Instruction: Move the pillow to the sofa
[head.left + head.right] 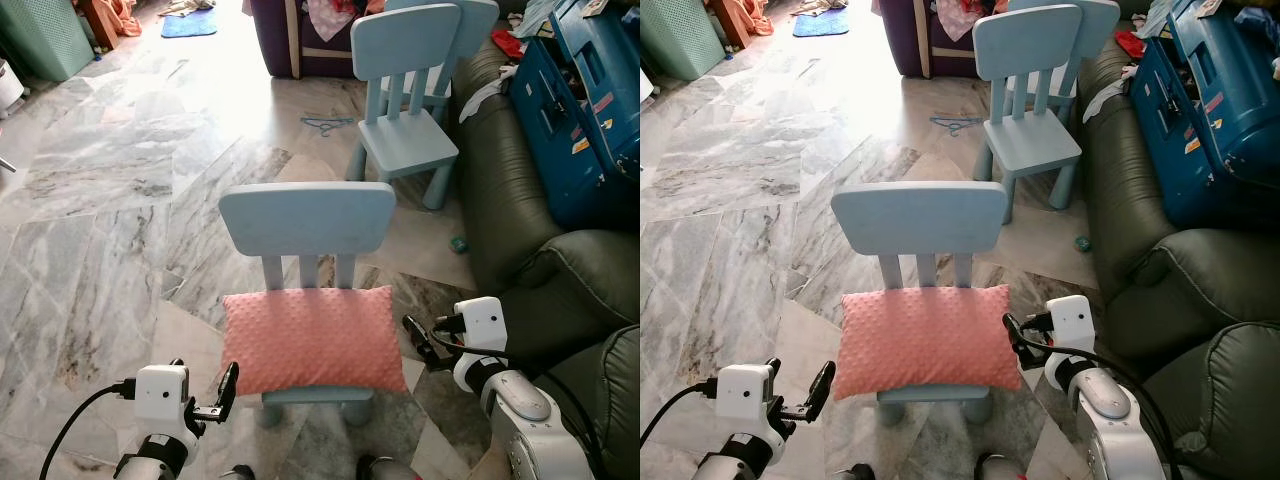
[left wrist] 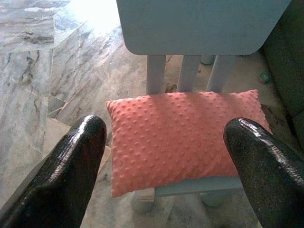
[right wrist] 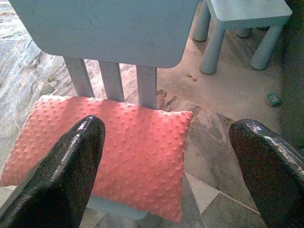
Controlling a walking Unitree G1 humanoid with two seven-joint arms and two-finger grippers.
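- A pink dotted pillow [image 1: 312, 340] is lying flat on the seat of a pale blue chair [image 1: 307, 220], covering most of the seat and overhanging its left and right sides.
- The chair is standing on a grey marble floor [image 1: 110, 220], its backrest rising on the far side of the pillow.
- The left gripper [image 1: 226, 392] is hovering just beside the pillow's near left corner, not touching it; in the left wrist view its black fingers [image 2: 71, 175] are spread wide, released, with the pillow showing between them.
- The right gripper [image 1: 422, 338] is hanging just beside the pillow's right edge, also apart from it; in the right wrist view its fingers [image 3: 66, 175] are standing wide apart, holding nothing.
- A dark green sofa [image 1: 520, 230] is running along the right side of the scene, close to the chair.
- A blue case [image 1: 585, 110] is resting on the far part of the sofa.
- A second pale blue chair [image 1: 405, 90] is standing farther off, beside the sofa.
- A small blue mat [image 1: 190, 22] is lying on the floor at the far left.
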